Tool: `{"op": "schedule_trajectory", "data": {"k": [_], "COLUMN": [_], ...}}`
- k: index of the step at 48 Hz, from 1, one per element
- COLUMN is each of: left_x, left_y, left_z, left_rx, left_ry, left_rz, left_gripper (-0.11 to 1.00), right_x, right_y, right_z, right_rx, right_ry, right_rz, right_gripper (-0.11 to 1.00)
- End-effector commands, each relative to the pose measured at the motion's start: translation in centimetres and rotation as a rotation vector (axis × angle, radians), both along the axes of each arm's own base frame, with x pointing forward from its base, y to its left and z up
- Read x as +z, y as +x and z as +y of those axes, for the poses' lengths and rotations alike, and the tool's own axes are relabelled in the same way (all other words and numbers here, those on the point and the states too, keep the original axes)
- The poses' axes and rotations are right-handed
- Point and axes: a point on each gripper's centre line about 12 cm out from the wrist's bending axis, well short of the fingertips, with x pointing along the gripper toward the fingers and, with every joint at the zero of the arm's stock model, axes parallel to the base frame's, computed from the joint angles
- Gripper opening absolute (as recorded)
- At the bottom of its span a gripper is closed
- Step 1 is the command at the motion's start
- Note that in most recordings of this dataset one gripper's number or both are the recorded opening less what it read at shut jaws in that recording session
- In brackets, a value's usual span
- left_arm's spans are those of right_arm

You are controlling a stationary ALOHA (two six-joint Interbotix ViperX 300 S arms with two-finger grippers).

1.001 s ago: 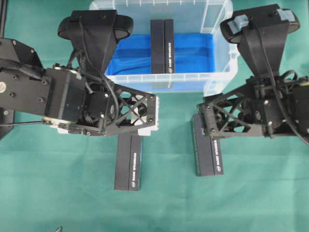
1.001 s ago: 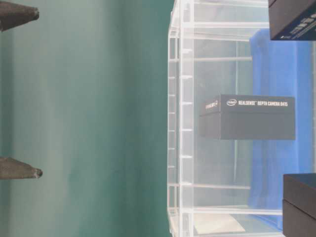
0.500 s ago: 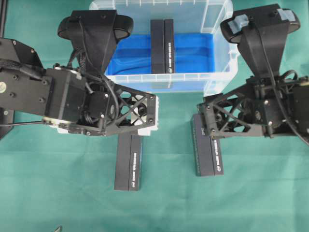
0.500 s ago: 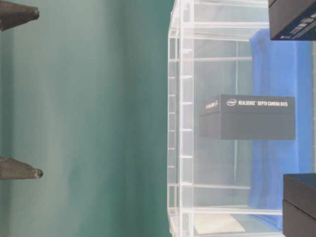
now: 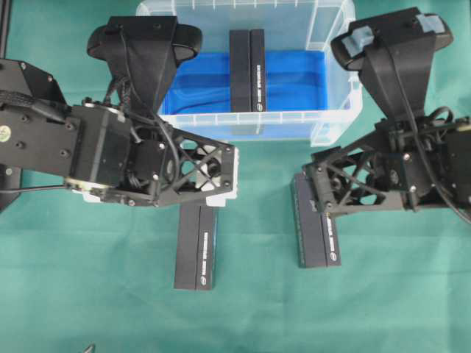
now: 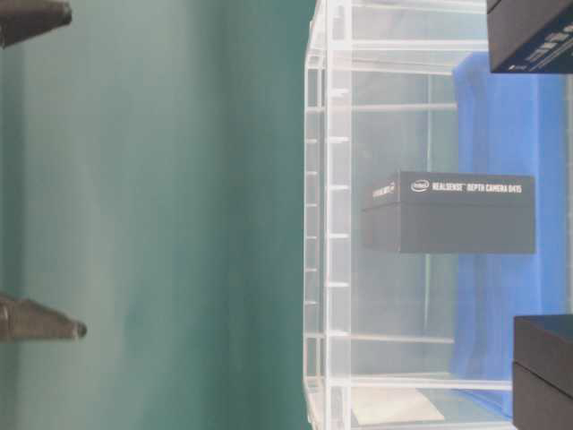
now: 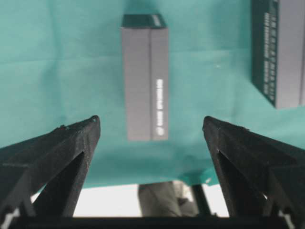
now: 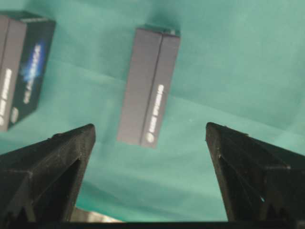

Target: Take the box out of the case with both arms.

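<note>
Clear translucent plastic case (image 5: 335,110) on the green-clothed table (image 5: 103,294) holds the dark rectangular box (image 5: 246,70) on its blue lining, while left gripper (image 7: 151,129) and right gripper (image 8: 150,133) hover outside it, pointing down, jaws wide, empty.

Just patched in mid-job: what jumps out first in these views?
A dark box stands alone in the clear case at the top of the overhead view. Two more boxes lie on the green cloth, one under the open left gripper, one under the open right gripper.
</note>
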Motion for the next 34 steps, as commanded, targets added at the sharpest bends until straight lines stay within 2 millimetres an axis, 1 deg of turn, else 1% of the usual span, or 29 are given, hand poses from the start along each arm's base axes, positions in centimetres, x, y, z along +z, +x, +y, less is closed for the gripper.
{"op": "schedule_trajectory", "data": {"k": [1, 7, 13, 25, 30, 34], "left_x": [2.1, 2.5, 2.5, 1.1, 0.6, 0.3], "left_y": [-1.9, -4.0, -6.0, -10.7, -12.7, -13.8], "left_z": [-0.3, -0.4, -0.1, 0.5, 0.8, 0.9], "left_rx": [-0.013, -0.017, -0.008, 0.008, 0.033, 0.042], "left_ry": [-0.012, -0.01, -0.012, -0.024, -0.029, -0.034], "left_rz": [-0.037, -0.016, -0.007, 0.037, 0.043, 0.035], "left_gripper": [0.84, 0.84, 0.84, 0.84, 0.84, 0.84], "right_x": [1.4, 1.7, 1.5, 1.6, 1.5, 1.3], "right_y": [-1.9, -4.2, -6.5, -10.7, -12.0, -12.8], "right_z": [0.0, -0.6, -1.2, -2.4, -2.8, -3.0], "right_rx": [0.008, -0.007, -0.03, -0.05, -0.061, -0.073], "right_ry": [0.009, 0.006, 0.008, 0.007, 0.003, 0.003], "right_rz": [-0.004, 0.022, 0.022, 0.037, 0.057, 0.06], "right_gripper": [0.92, 0.92, 0.92, 0.92, 0.92, 0.92]}}
